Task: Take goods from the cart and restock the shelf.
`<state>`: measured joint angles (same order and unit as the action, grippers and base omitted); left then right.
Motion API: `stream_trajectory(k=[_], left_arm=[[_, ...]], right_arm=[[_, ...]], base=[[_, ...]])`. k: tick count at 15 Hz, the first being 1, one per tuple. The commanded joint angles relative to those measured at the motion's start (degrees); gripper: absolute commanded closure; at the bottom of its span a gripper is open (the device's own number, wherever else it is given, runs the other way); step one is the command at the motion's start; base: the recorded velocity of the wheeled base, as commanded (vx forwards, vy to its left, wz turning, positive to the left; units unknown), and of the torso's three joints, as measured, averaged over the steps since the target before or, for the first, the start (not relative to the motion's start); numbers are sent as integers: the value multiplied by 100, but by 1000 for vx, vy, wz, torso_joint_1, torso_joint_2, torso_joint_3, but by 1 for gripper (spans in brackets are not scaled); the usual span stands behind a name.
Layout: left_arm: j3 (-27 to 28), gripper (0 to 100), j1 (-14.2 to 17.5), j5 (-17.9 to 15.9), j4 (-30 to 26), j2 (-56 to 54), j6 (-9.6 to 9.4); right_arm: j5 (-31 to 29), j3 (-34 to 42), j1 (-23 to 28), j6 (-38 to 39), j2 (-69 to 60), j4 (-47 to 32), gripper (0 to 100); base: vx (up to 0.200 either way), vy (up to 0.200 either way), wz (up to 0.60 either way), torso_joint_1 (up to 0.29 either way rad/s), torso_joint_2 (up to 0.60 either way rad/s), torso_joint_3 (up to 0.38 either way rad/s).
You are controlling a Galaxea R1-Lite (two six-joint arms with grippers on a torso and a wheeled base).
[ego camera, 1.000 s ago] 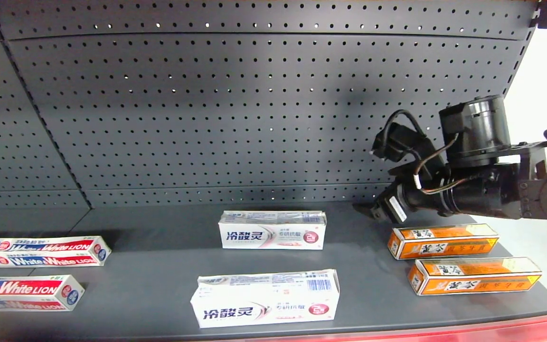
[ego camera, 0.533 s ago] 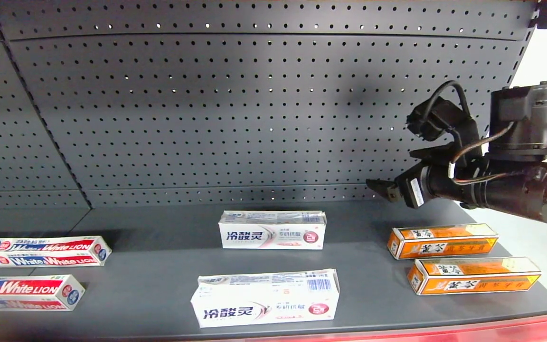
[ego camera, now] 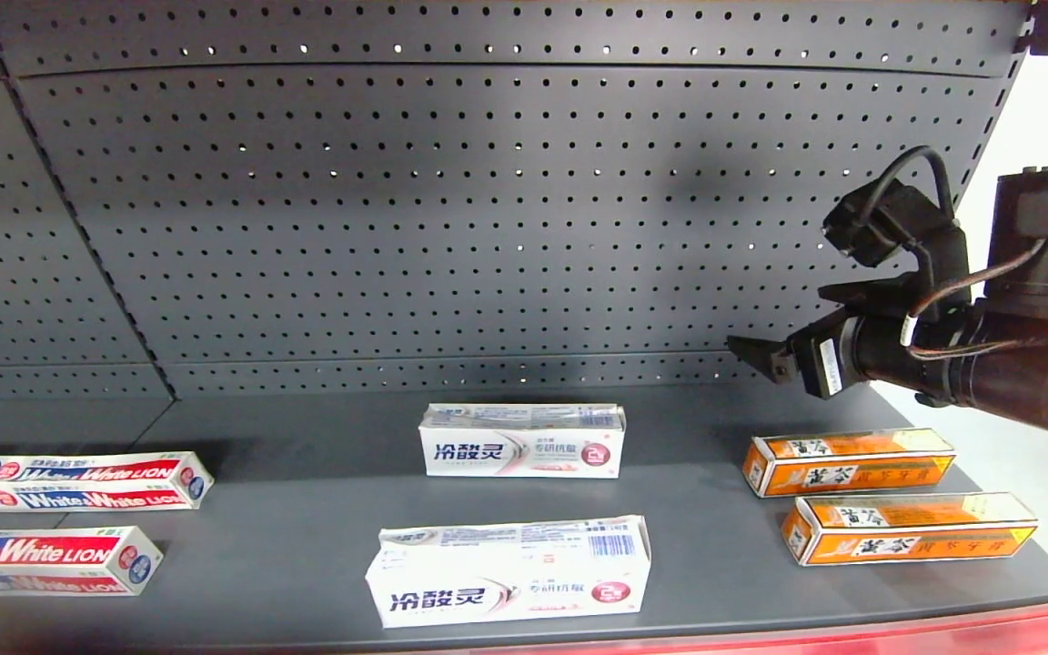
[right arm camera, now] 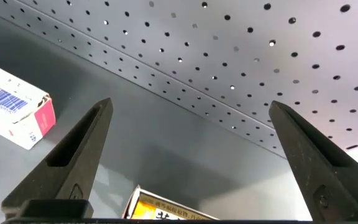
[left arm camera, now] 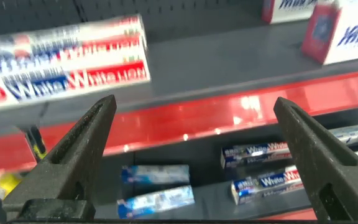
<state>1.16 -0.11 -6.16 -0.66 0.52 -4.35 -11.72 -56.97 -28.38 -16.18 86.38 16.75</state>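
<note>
**Both grippers open and empty at the shelf**

Your right gripper (ego camera: 754, 353) is hanging above the right end of the shelf (ego camera: 306, 491). Its fingers are spread wide apart and gripping nothing, and it is pointing along the shelf's holed back wall (ego camera: 397, 227). Your left gripper (left arm camera: 194, 101) is gaping open and empty too, sitting out in front of the shelf's red lip (left arm camera: 229, 118), toward its left end.

On the shelf's right end, the rear orange box (ego camera: 849, 461) and the front orange box (ego camera: 908, 528) are lying flat, one just behind the other, below the right gripper and not touching it. The rear white box (ego camera: 521, 440) and the front white box (ego camera: 508, 570) are lying at the shelf's middle. The rear red-and-white box (ego camera: 80, 481) and the front red-and-white box (ego camera: 44, 560) are lying at its left end. On the level under the shelf, more small boxes (left arm camera: 263, 174) are lying.
</note>
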Motion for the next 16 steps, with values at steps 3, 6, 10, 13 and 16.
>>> stream_trajectory(k=[3, 6, 10, 13, 16], left_arm=[[3365, 0, -437, -219, -110, 3604, -373], [3672, 0, -1026, -193, 163, 5766, -707], [3259, 0, -1193, 9, 1279, 7172, -1349], [3171, 0, -1184, 229, 1288, 7409, -1393], [2978, 0, -1193, 282, 1288, 7383, -1402]], right_arm=[[-6, 89, 8, 36, -25, 83, 0], [-15, 98, 8, 88, 116, 294, 0], [-6, 168, 131, 88, 204, 426, 0], [-6, 186, 140, 88, 256, 478, 0], [-6, 247, 149, 88, 283, 557, 0]], base=[[0, 0, 0, 0, 0, 0], [0, 0, 0, 0, 0, 0], [0, 0, 0, 0, 0, 0], [0, 0, 0, 0, 0, 0], [0, 0, 0, 0, 0, 0]])
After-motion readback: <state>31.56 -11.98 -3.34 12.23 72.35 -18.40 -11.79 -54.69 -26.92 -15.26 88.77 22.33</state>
